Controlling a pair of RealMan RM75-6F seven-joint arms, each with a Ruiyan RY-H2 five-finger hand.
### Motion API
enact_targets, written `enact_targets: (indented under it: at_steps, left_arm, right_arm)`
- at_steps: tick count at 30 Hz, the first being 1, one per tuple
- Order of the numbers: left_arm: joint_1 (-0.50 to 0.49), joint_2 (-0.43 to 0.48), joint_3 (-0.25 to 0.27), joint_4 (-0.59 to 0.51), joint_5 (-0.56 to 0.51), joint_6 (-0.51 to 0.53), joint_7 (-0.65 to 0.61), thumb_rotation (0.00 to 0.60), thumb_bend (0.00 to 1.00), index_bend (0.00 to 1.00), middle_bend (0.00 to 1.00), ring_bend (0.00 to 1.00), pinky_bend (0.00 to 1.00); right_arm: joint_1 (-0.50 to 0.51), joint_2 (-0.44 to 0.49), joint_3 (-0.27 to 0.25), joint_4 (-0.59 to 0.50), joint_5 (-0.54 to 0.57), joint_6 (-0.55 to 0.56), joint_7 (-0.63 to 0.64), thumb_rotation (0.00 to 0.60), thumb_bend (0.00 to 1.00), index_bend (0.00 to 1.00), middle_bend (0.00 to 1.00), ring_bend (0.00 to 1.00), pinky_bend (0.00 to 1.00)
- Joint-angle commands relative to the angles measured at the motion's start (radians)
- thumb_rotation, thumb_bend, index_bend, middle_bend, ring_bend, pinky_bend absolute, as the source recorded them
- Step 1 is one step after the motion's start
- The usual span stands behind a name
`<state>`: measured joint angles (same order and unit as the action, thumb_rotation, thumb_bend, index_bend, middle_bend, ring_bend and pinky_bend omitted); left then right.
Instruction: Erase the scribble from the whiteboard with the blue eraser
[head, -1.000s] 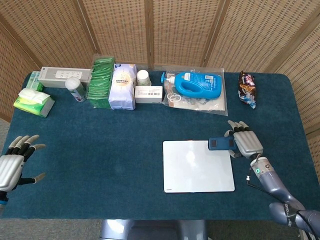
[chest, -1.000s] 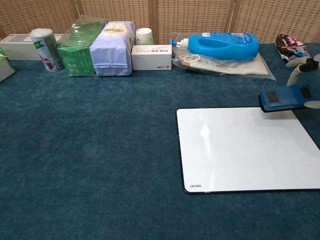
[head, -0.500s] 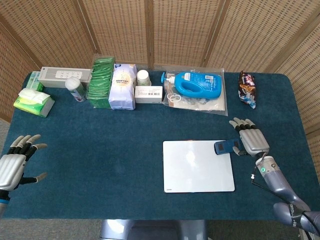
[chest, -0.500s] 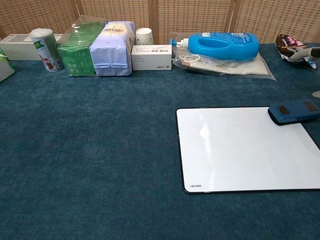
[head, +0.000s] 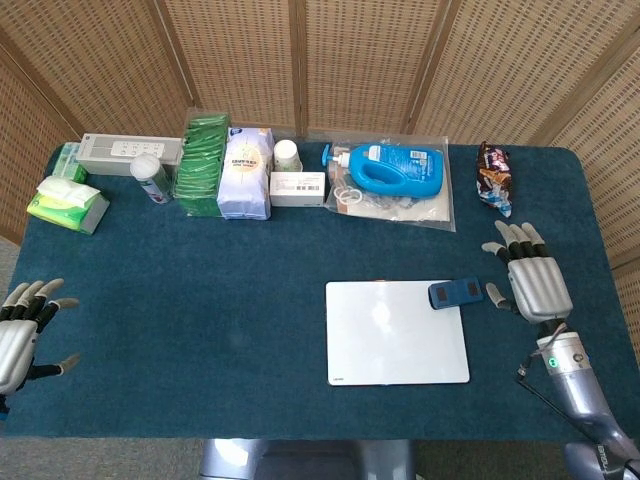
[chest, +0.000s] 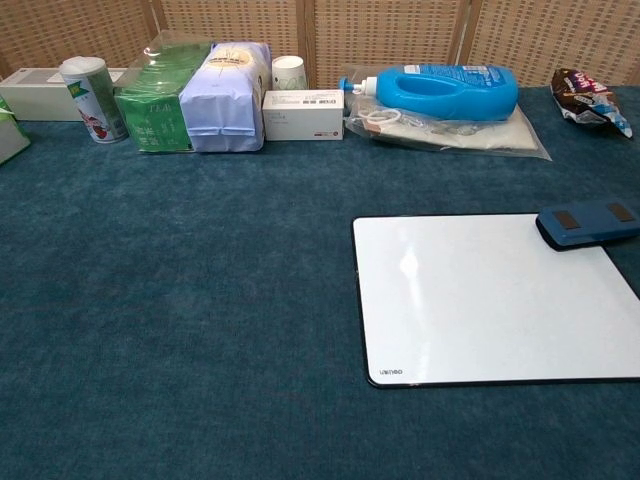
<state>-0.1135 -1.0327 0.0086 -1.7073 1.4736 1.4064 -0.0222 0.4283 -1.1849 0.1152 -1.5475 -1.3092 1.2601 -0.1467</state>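
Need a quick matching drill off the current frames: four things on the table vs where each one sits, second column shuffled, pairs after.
Things:
1. blue eraser
2. snack packet
3. wet wipes pack
4. right hand

Places:
A. far right corner of the table
B. right of the whiteboard, holding nothing
C. left end of the table
D. on the whiteboard's top right corner

Pairs: 1-D, 2-A, 3-C, 4-B

A matt, napped dark blue cloth (chest: 180, 300) covers the tabletop. The whiteboard (chest: 490, 295) near its front edge is smooth and glossy, catching glare. The blue eraser (chest: 588, 222) looks like matt plastic. Along the back edge, the blue bottle (chest: 450, 92) is shiny plastic on a clear, crinkled plastic bag (chest: 500, 135). The screen (head: 300, 60) behind is woven cane in wooden frames.
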Motion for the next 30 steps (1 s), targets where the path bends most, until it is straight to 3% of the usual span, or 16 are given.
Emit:
enact_targets:
  at_steps: [1,9,14,30]
  left_arm:
    - [0.010,-0.009,0.008,0.010,0.004,0.006,-0.010,0.600,0.17,0.28,0.13,0.06,0.00]
    - [0.046,-0.039,0.024,0.037,0.030,0.053,-0.028,0.600,0.17,0.31,0.14,0.07,0.00]
    - [0.068,-0.045,0.027,0.033,0.031,0.082,0.014,0.600,0.17,0.31,0.14,0.08,0.00]
    - [0.122,-0.045,0.042,-0.018,0.089,0.169,0.106,0.600,0.17,0.30,0.15,0.08,0.00]
  right_arm:
    - [-0.052,0.003,-0.035,0.007,-0.063,0.070,-0.012,0.600,0.35,0.32,0.12,0.00,0.00]
    - [-0.204,0.022,-0.106,-0.025,-0.125,0.255,-0.144,0.600,0.35,0.35,0.13,0.00,0.00]
    - [-0.261,0.037,-0.118,-0.084,-0.096,0.290,-0.206,0.600,0.35,0.35,0.13,0.00,0.00]
    - [-0.340,0.050,-0.116,-0.114,-0.090,0.313,-0.186,0.600,0.35,0.35,0.13,0.00,0.00]
